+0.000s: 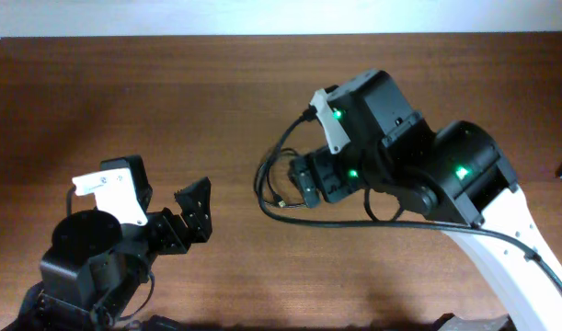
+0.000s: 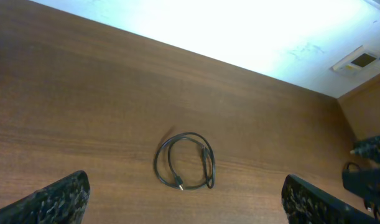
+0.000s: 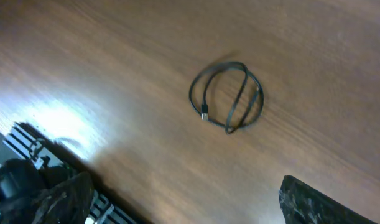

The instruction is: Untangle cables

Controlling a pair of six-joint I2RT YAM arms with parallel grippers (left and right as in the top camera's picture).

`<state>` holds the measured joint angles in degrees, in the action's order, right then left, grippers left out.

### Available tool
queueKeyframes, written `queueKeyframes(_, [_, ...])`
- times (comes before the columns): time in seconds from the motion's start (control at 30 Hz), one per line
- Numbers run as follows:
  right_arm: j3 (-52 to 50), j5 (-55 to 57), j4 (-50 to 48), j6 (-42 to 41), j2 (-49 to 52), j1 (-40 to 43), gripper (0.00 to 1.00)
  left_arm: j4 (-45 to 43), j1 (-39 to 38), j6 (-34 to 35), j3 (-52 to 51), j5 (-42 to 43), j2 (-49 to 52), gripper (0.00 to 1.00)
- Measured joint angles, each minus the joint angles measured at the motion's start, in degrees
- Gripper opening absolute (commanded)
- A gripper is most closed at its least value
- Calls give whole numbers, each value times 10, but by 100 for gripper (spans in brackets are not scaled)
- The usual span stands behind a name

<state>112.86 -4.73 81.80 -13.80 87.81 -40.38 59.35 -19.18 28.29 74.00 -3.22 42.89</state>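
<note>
So the biggest thing here is the brown wooden table (image 1: pixel 124 92), which fills pretty much every view. Next up is the right arm (image 1: pixel 446 175), a chunky black-and-white thing with green lights, reaching in from the right side toward the middle of the table. A thick black wire (image 1: pixel 400 227) that belongs to the arm loops out from under it. The left arm (image 1: pixel 87 248) sits down in the lower left corner from overhead, well apart from the right one and pointing toward it.

Left gripper (image 2: pixel 185 183): released. In its own wrist cam the two fingers (image 2: pixel 59 199) sit way apart at the bottom corners, with nothing between them but bare wood. Right gripper (image 3: pixel 185 186): same deal, its fingers (image 3: pixel 326 202) spread wide and not grasping anything.

The cables (image 2: pixel 206 160) look like one small loose coil of thin black cord, lying flat on the table near the middle. A little metal-tipped plug end points outward at the loop's edge. Neither gripper touches it. In both wrist cams it lies out ahead of the fingers, and from overhead it's mostly tucked under the right arm's wrist, so I can't really make out much of it there.
</note>
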Motion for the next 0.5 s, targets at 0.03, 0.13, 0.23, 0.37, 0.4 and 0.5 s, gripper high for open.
queueKeyframes(0.03, [-29, 11, -3, -9, -16, 0, 95, 1, 0, 0, 0, 0, 0, 99])
queueKeyframes(0.13, [-160, 43, -64, -29, -78, 0, 99, 1, 0, 0, 0, 0, -2, 99])
queueKeyframes(0.23, [-329, 54, -177, -49, -153, 0, 99, 0, 0, 0, 0, 0, -3, 99])
queueKeyframes(0.37, [-493, 21, -294, -77, -177, 0, 99, 0, 0, 0, 0, 0, -3, 99])
queueKeyframes(0.4, [-523, 5, -333, -81, -170, 0, 99, 0, 0, 0, 0, 0, -3, 100])
queueKeyframes(0.5, [-540, -13, -429, -86, -144, 0, 99, 0, 0, 0, 0, 0, -3, 99])
